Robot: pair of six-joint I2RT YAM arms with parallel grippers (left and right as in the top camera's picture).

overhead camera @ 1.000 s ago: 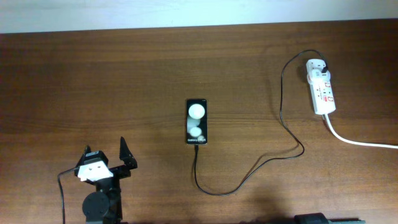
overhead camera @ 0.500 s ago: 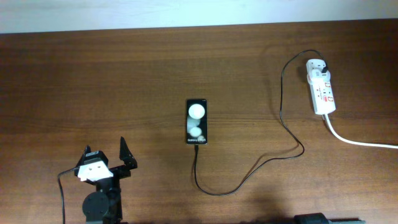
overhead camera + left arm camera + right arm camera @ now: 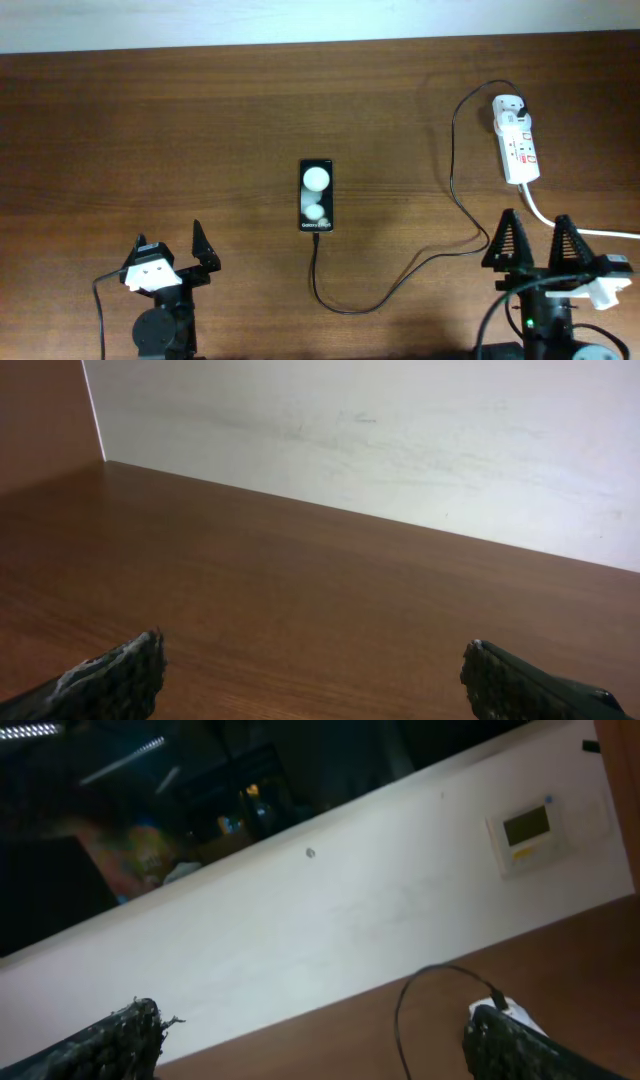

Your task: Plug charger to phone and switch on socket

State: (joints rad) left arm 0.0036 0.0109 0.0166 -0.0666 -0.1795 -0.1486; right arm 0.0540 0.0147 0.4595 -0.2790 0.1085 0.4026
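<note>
The black phone lies flat mid-table, screen up with two round reflections. The thin black charger runs from the phone's near end, loops toward the front edge, then climbs to its plug head at the far end of the white socket. My left gripper stands open at the front left, far from everything. My right gripper stands open at the front right, high above the table. In the right wrist view the socket peeks past my right finger, the charger curving beside it.
The socket's thick white cord runs off to the right edge, passing far below my right gripper. The left wrist view shows only bare wood and a pale wall. A wall panel hangs behind the table.
My right arm has come into the overhead view at the front right, its jaws now wide apart. Phone, charger, socket and left arm have not moved.
</note>
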